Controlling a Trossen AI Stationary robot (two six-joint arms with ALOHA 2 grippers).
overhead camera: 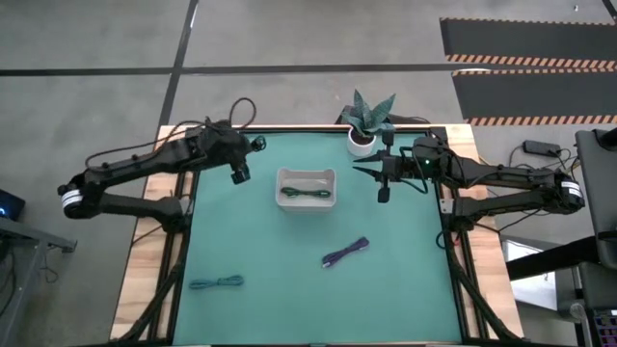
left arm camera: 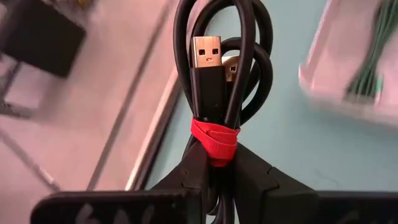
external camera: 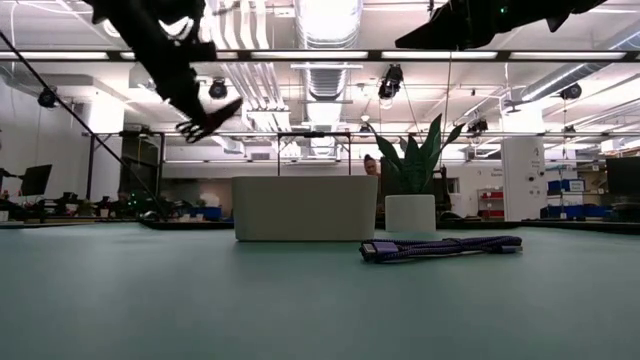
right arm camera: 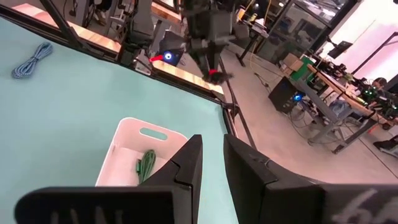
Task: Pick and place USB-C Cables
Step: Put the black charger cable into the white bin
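Note:
My left gripper [overhead camera: 239, 173] hovers above the table's far left part, left of the white tray [overhead camera: 307, 172], shut on the red-and-black cable [left arm camera: 217, 74]. A dark green cable [overhead camera: 307, 193] lies inside the tray. Flat on the mat lie the purple cable [overhead camera: 347, 253], near of the tray, and the teal cable [overhead camera: 216, 282], by the near left edge. My right gripper [overhead camera: 384, 193] hangs in the air right of the tray, slightly open and empty [right arm camera: 212, 146]. My left gripper pinches the black cable bundle between its two fingers at the red strap [left arm camera: 214, 140] around its middle. The fingers [left arm camera: 186, 174] slant down from above. The looped end and two metal plugs [left arm camera: 206, 53] stick out past the fingertips. The bundle is lifted clear of the table.
A potted plant [overhead camera: 366, 125] in a white pot stands at the far edge, behind the right gripper. The green mat [overhead camera: 289, 308] lies on a wooden table top. In the low view the purple cable [external camera: 440, 246] lies in front of the tray [external camera: 305, 208].

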